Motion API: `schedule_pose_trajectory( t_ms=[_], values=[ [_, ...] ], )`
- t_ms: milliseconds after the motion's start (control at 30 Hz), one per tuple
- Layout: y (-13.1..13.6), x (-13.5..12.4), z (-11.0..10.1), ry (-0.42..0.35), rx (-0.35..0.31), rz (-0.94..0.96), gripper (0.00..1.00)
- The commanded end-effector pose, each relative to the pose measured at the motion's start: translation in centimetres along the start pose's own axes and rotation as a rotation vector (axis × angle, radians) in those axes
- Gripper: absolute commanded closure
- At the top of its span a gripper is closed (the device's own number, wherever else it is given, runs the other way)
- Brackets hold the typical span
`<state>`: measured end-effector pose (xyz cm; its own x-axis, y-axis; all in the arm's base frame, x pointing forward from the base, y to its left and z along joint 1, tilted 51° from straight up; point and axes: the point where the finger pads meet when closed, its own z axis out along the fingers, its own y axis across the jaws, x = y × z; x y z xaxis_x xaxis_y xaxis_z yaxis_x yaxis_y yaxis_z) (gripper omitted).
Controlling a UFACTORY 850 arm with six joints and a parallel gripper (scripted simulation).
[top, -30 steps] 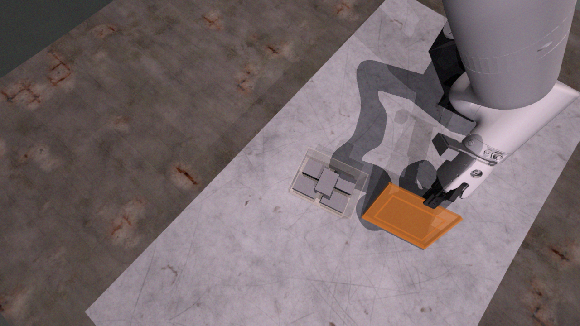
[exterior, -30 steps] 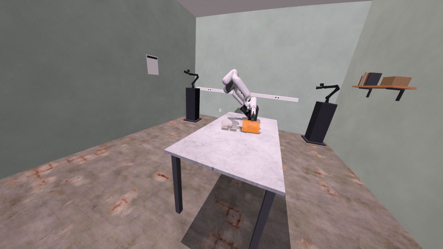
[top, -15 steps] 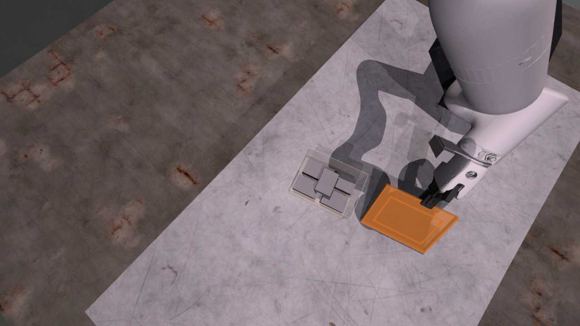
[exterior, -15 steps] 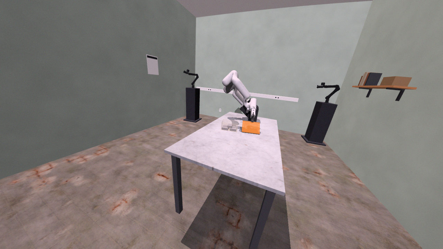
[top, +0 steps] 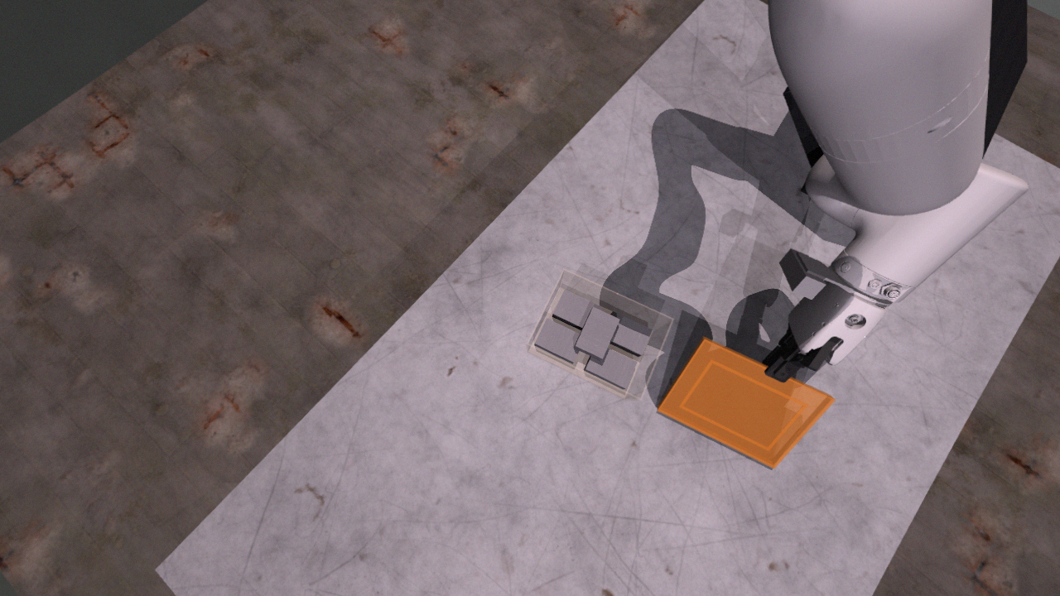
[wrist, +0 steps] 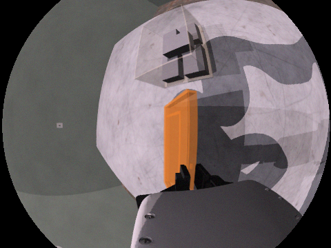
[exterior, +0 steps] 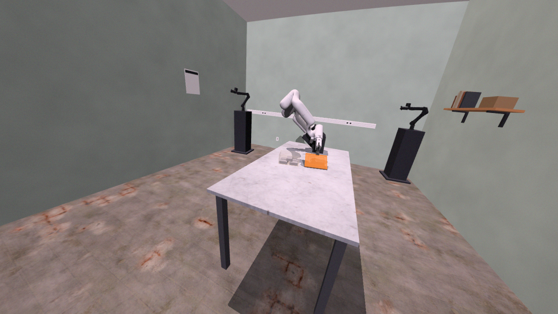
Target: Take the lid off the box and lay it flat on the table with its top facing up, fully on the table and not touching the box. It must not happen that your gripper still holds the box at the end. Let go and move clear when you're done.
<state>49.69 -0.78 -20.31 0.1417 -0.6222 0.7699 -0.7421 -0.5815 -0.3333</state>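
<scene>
The orange lid lies low over the white table, right of the clear box, and a narrow gap separates them. It is still clearly tilted, top face up, with a thin dark shadow line under its front edge. My gripper is shut on the lid's far edge. The box is open and holds several grey blocks. In the wrist view the lid runs edge-on from my fingers toward the box. In the exterior view the lid sits beside the box at the table's far end.
My arm reaches in over the table's far right part and casts a broad shadow behind the box. Two black camera stands stand on the floor beyond the table.
</scene>
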Motion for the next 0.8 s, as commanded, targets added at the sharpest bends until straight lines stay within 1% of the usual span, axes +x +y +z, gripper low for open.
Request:
schedule_pose_trajectory(
  t_ms=[0,167,333,567,733,767],
  values=[
    [0.3,0.0,0.4,0.0,0.001,0.0,1.0],
    [0.4,0.0,0.5,0.0,0.006,0.0,1.0],
    [0.7,0.0,0.5,0.0,0.068,0.0,1.0],
    [1.5,0.0,0.7,0.0,0.076,0.0,1.0],
    [1.8,0.0,0.8,0.0,0.138,0.0,1.0],
    [2.2,0.0,1.0,0.0,0.141,0.001,1.0]
  ],
)
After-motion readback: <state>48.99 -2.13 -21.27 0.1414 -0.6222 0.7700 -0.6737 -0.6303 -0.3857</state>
